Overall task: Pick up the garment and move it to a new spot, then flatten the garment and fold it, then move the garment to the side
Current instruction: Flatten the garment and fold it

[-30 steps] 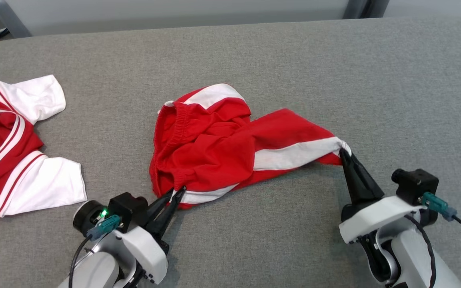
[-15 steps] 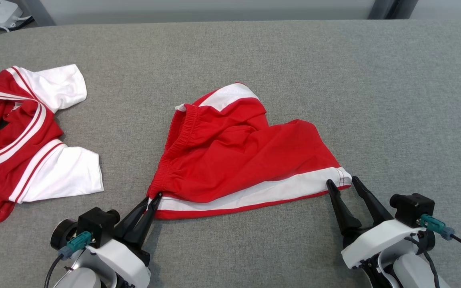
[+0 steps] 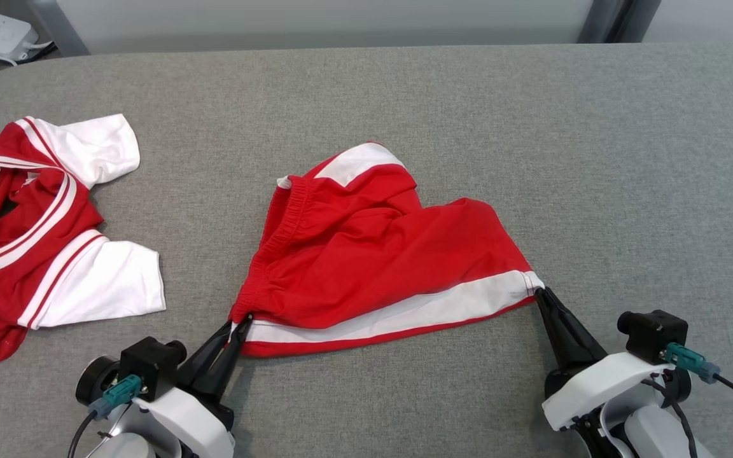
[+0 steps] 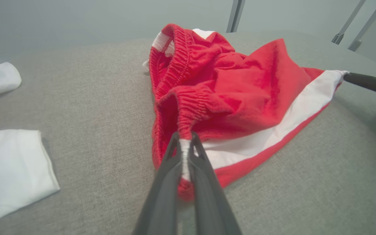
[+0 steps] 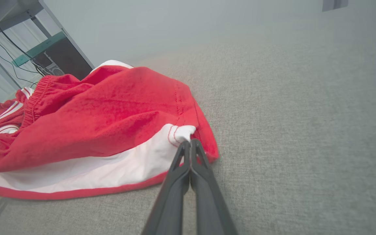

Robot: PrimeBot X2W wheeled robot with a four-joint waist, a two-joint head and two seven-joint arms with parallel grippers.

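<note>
A: Red soft-cloth shorts with a white side stripe [image 3: 373, 254], on the grey fabric table [image 3: 532, 127], right of the red-and-white jersey [image 3: 29, 229]. Handling?
B: Light, limp, likely sags; hold at corners. Left gripper [image 3: 239, 321] clenched on waistband corner, right gripper [image 3: 541, 294] on stripe's hem corner.
A: Axis?
B: Waistband toward jersey, hem away.

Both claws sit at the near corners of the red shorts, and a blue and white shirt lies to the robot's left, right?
Not quite. The shirt is red and white, not blue and white; the head view shows it. The left gripper and right gripper do sit at the near corners of the red shorts.
</note>
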